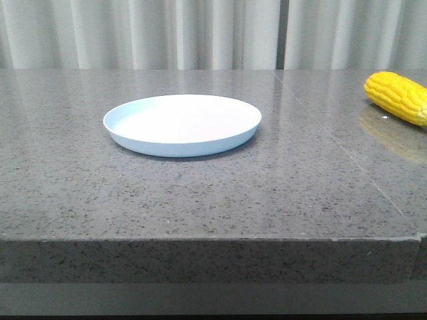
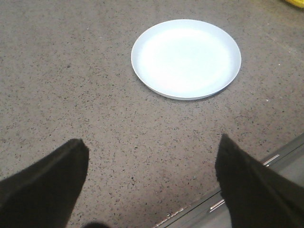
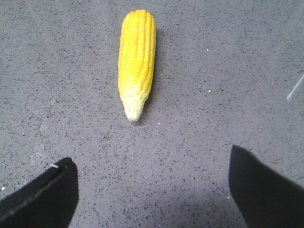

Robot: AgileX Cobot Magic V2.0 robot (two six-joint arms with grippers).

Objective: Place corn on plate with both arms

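Reaching for the cob: step in hand, as I judge it; nothing is lifted yet.
Corn cob (image 3: 137, 61): lying flat on the grey stone table (image 1: 200, 200), far to my right, well apart from the plate; pale tapered tip pointing toward my right claw.
Plate (image 1: 120, 131): pale blue, bare, near the table's middle.
Right claw (image 3: 152, 190): jaws spread wide, holding nothing, short of the cob.
Left claw (image 2: 152, 180): jaws likewise apart, unladen, facing the plate.
Good practice: I should straddle the cob across its thick middle, jaws square to its length, since a round cob would likely roll.
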